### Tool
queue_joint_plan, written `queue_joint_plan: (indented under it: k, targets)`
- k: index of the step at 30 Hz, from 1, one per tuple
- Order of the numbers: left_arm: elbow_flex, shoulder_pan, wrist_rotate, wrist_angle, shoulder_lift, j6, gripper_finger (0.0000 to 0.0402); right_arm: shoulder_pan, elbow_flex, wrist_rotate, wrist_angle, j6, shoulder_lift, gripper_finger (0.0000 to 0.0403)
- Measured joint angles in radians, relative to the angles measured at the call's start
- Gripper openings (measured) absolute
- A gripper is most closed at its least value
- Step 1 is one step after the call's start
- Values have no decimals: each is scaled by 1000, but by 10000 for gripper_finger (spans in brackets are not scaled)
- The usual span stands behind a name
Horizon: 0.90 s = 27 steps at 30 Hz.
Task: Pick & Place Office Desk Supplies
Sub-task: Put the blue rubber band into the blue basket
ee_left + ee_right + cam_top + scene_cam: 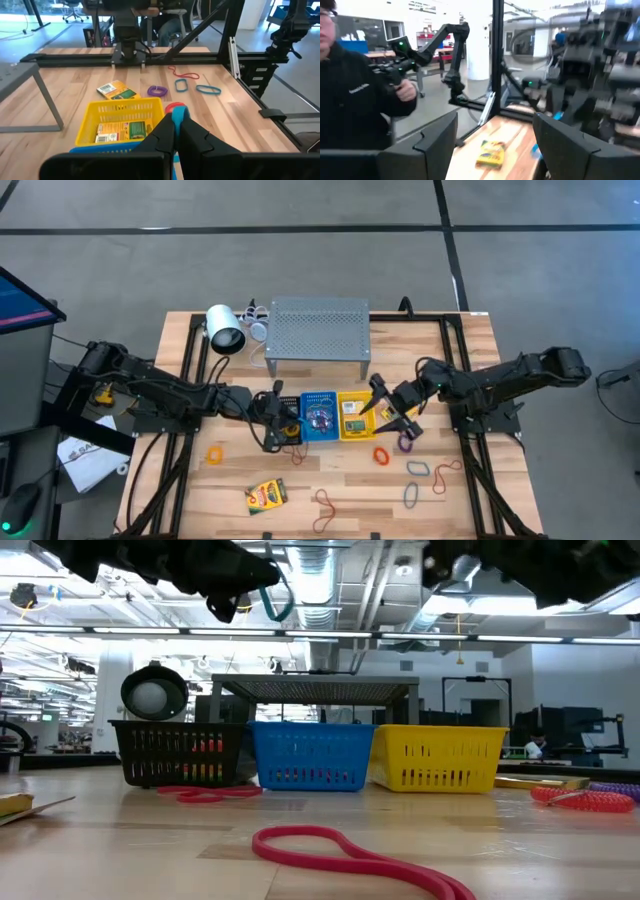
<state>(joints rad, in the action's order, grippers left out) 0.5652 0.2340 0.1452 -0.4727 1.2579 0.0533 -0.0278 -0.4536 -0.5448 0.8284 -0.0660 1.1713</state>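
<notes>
Wooden table (200,490) has bare boards along its left side and front edge. At the back stands a grey metal shelf (318,330), and in front of it sit black (178,754), blue (319,416) and yellow (355,416) baskets in a row. Loose rubber bands (415,470) lie front right; a crayon box (266,495) lies front centre. Above the black basket, the left gripper (280,416) is pinched closed on a blue-green band (177,116). Beside the yellow basket, the right gripper (393,416) hangs spread wide, holding nothing.
</notes>
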Motion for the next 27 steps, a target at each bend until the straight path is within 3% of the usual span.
queue_joint_plan:
  k: [6,15,27]
  targets:
    - [6,-26,-4,-23,49,1,5,-16,91,-4,34,-46,-67,255]
    - [108,-84,-70,-19,221,3,5,-60,231,33,250,-53,-136,255]
    - [215,-136,-72,146,363,10,5,-123,279,105,284,-68,-115,255]
